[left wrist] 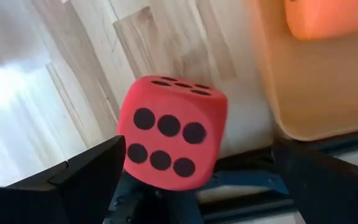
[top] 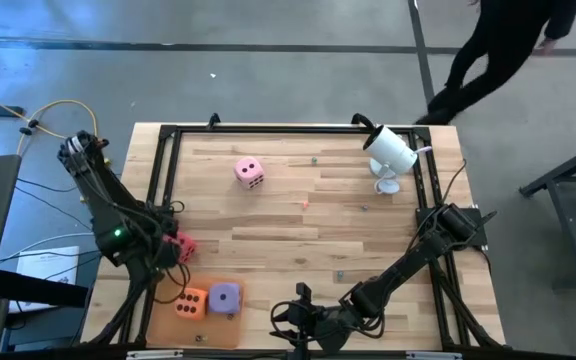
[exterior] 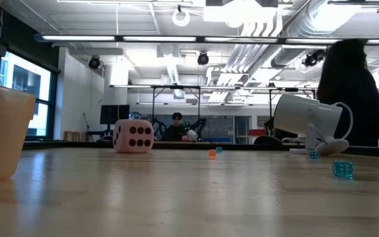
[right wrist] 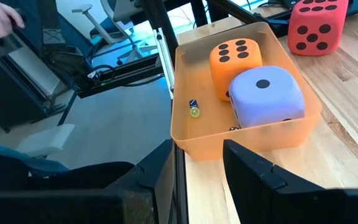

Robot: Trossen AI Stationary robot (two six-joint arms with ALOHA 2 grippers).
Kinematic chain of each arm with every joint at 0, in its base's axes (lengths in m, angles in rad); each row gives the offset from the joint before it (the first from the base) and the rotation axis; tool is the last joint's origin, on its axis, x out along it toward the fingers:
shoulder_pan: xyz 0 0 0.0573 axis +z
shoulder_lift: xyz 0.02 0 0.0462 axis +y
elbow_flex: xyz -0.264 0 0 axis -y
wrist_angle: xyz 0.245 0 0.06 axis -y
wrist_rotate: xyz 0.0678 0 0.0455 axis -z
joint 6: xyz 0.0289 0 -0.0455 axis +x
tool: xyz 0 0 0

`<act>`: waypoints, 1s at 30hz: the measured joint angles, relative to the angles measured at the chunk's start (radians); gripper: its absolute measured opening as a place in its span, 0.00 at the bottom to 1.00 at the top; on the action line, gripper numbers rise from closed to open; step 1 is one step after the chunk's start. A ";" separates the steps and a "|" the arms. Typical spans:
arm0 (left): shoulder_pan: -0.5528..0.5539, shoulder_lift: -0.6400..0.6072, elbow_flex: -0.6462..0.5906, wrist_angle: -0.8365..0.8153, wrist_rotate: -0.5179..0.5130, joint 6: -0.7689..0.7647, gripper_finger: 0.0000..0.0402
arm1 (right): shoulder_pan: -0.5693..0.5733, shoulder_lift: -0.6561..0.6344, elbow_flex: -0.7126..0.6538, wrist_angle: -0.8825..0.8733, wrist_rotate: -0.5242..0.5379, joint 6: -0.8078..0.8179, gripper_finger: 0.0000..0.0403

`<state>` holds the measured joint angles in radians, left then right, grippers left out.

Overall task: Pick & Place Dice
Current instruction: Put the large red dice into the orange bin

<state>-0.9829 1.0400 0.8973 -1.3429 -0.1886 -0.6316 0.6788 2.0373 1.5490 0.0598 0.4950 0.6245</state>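
left arm (top: 108,205): you see slim black links, with a small green light glowing near its lower joint.
left arm cables: yellowish and black leads loop off its upper end.
right arm (top: 423,255): you get the same black build, with a boxy joint housing at its upper end.
left gripper fingers (left wrist: 73,180): flat, matte black, angular plates.
right gripper fingers (right wrist: 260,177): black, blocky, with stepped edges.
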 joint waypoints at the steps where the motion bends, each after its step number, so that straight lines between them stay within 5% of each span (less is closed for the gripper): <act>1: 0.005 -0.016 -0.019 0.006 -0.001 -0.010 0.98 | 0.000 0.000 0.000 -0.001 0.000 0.000 0.31; 23: 0.041 -0.084 -0.150 0.042 -0.019 0.005 0.98 | -0.001 0.000 0.000 -0.004 0.003 -0.002 0.31; 30: 0.150 -0.084 -0.150 0.101 0.031 0.021 0.98 | -0.001 0.000 0.000 -0.004 0.003 -0.001 0.31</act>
<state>-0.8331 0.9562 0.7475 -1.2422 -0.1572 -0.6110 0.6781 2.0373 1.5490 0.0559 0.4984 0.6231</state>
